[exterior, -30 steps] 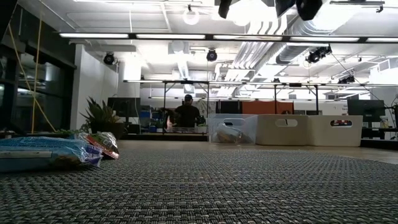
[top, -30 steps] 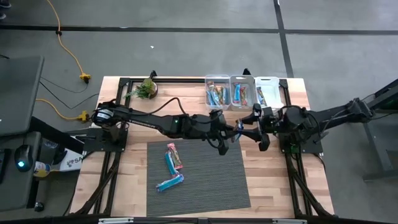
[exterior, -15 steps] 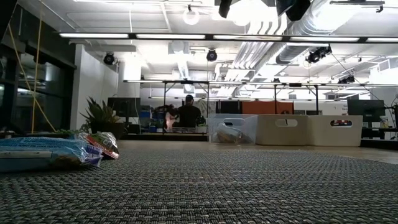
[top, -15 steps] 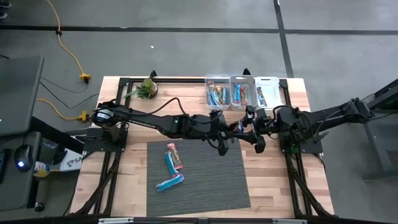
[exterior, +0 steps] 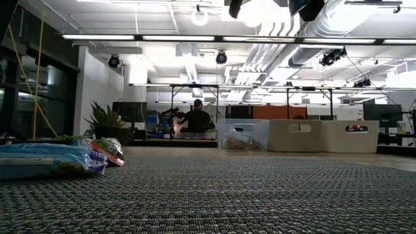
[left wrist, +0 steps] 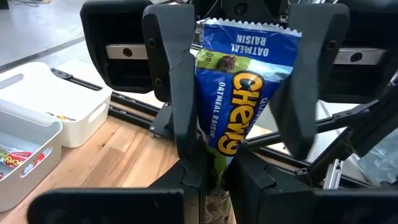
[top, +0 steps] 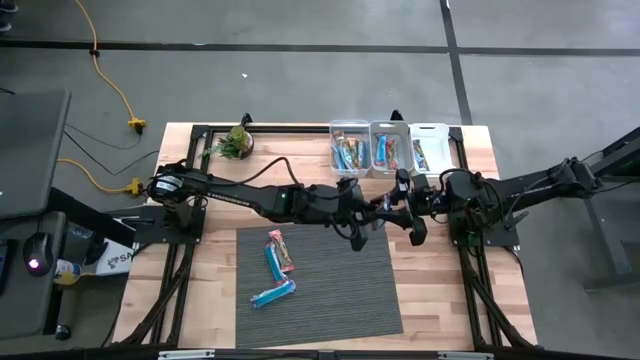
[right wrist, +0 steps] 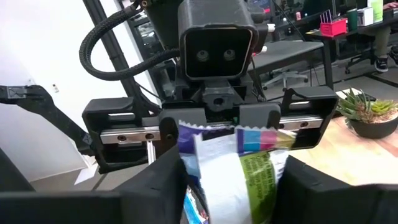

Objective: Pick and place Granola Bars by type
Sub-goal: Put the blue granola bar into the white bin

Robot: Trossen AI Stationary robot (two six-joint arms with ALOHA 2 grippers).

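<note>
One of the Granola Bars (left wrist: 239, 106), in a blue wrapper with green at one end, hangs in the air above the table's middle, between my two grippers. My left gripper (top: 372, 212) reaches in from the table's left and is shut on the bar's near end. My right gripper (top: 394, 208) faces it from the table's right, its fingers closing in on the bar's two long edges. Three more bars (top: 274, 268) lie flat on the grey mat (top: 340, 300). They show at the left in the low view (exterior: 52, 159). My left gripper pinches the bar's green end (left wrist: 216, 163) between its two fingers, flat face to flat face. The fingers come level from the table's left. The bar sticks out past them toward my right gripper, clear of the table. My right gripper has one finger (left wrist: 177, 93) beside each long edge of the bar's blue end (right wrist: 205, 163), so it spans the bar's width. The fingers come level from the table's right and lie along the bar. The bar stays clear of the table.
Three bins (top: 391, 148) holding sorted bars stand at the table's far edge, right of a small potted plant (top: 237, 142). The low view shows the bins (exterior: 299, 135) beyond the mat and a person (exterior: 195, 120) far back in the room.
My right gripper has come a little toward the table's left, up to the bar that my left gripper holds out. My left gripper and the bar have kept still.
</note>
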